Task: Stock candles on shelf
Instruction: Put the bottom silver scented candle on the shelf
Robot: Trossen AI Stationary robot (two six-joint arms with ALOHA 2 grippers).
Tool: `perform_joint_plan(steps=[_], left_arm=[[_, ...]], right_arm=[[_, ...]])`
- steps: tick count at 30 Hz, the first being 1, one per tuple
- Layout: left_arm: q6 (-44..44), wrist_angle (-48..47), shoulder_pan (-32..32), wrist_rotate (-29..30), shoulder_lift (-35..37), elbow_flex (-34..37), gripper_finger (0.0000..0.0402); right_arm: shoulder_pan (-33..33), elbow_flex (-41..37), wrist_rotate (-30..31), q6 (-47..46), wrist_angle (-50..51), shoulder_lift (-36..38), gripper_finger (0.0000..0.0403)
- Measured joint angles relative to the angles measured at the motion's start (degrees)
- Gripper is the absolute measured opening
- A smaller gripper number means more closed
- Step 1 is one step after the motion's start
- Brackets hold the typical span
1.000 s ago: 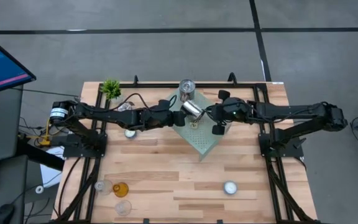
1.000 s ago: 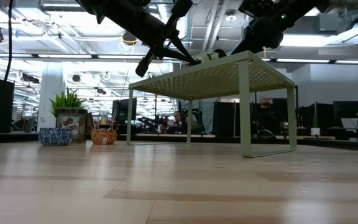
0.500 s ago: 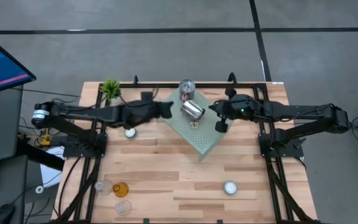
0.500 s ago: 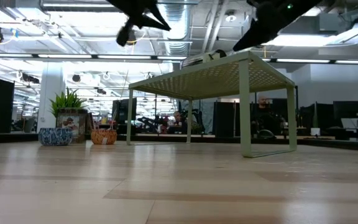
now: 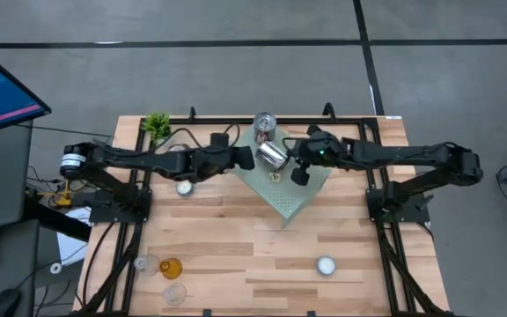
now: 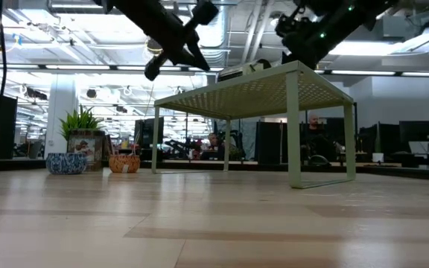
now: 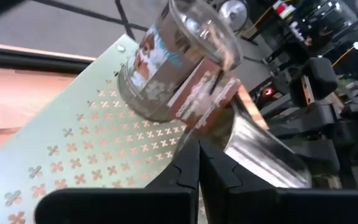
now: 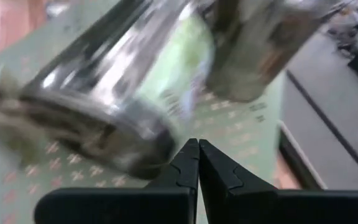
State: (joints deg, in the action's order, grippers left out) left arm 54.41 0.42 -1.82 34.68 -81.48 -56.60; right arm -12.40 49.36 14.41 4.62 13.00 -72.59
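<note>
Two tins on shelf (image 5: 293, 198), one upright (image 5: 264, 123), one toppled (image 5: 273, 155), flanked by empty left gripper (image 5: 246, 161) and right gripper (image 5: 296, 159), fingers pressed together; probable risk: toppled tin rolling off shelf edge if nudged.

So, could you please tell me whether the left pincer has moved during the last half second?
Yes. In the high view the left pincer has swung right, back toward the shelf and its tipped tin.

No legible text; candle tin (image 7: 166, 74) label unreadable.
</note>
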Motion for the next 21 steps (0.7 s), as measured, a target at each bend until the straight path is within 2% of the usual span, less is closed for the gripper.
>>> perform_joint_plan(steps=[4, 6, 13, 21], left_arm=[[-0.14, -0.01, -1.23, -1.33, -1.8, 0.0, 0.0001], [-0.07, 0.03, -2.18, -3.89, -2.86, 0.0, 0.0001], [1.08, 0.76, -3.13, -8.73, -5.02, 0.02, 0.0001], [2.49, 1.97, -3.03, -11.96, -5.02, 0.02, 0.0001]], right_arm=[[0.15, 0.0, -2.52, -1.54, -0.63, -2.03, 0.0], [0.48, 0.0, -3.31, -2.59, -0.54, -2.94, 0.0], [1.91, 0.15, -4.69, -5.79, -0.02, -1.15, 0.0], [2.69, 2.9, -11.1, -10.47, -0.08, -0.59, 0.0]])
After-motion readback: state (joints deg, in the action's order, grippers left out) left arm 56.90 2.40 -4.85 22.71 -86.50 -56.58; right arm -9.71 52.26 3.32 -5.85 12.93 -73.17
